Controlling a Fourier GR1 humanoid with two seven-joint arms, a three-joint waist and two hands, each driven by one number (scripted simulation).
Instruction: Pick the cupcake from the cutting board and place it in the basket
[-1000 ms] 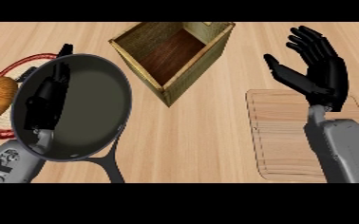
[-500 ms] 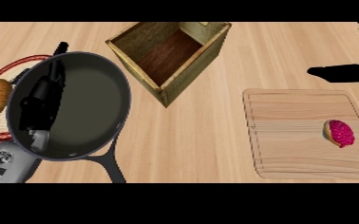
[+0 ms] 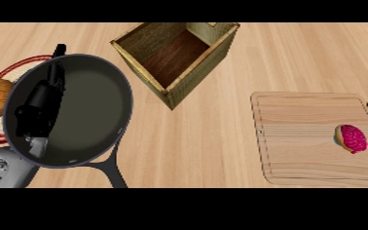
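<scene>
Red-rimmed plate (image 3: 22, 64): at the far left of the table, mostly covered by the pan; only an arc of its rim shows.
Orange-brown thing (image 3: 4, 93): on the plate at the view's left edge, cut off; what it is cannot be told.
Left hand (image 3: 37, 108): black, seen over the left half of the pan, with fingers stretched up towards the pan's far rim. It is released and grasps nothing. Its grey forearm enters at the lower left corner.
Pan (image 3: 90, 112): dark and round with a grey rim, at the left of the table. Its handle runs down to the lower edge of the view. Whether the hand is above the pan or touching it cannot be told.
Table (image 3: 208, 141): pale wood grain, carrying everything.
Basket (image 3: 215, 58): a square box with an open top, olive-tan woven walls and a dark brown floor. It stands at the top centre, just right of the pan and apart from it, turned so that one corner points down the view.
Board (image 3: 302, 126): pale wood with rounded corners and a groove along its edge. It lies flat at the right, well apart from the basket, and its right side is cut by the view's edge.
Cupcake (image 3: 352, 138): pink top with a tan base showing on its left. It sits on the board near the board's right end, far from the basket; upright or tipped cannot be told.
</scene>
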